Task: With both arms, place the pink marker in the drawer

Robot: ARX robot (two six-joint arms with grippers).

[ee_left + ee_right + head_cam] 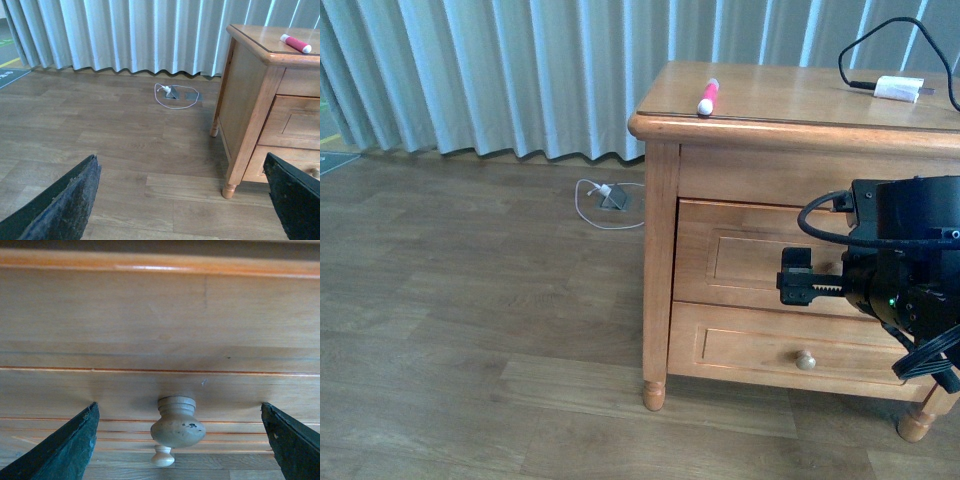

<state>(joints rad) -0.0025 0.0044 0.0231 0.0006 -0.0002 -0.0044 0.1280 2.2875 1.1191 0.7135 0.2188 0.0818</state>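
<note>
On the cabinet (660, 250) front the drawer (150, 385) knob (177, 425) faces the right hand (178, 406), fingers (65, 450) spread — centre it, clench squarely, pull straight.

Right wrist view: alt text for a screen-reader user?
Close-up of the drawer front: its round pale knob sits centred between the two open black fingers of the right hand, not yet gripped. The lower drawer's knob peeks out behind it.

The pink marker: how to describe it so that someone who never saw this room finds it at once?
Look for the honey-coloured wooden cabinet before the pale curtain. On its top, near the front left corner, lies the pink marker. It is short and bright pink with a white end, unlike the white charger plug at the right.
</note>
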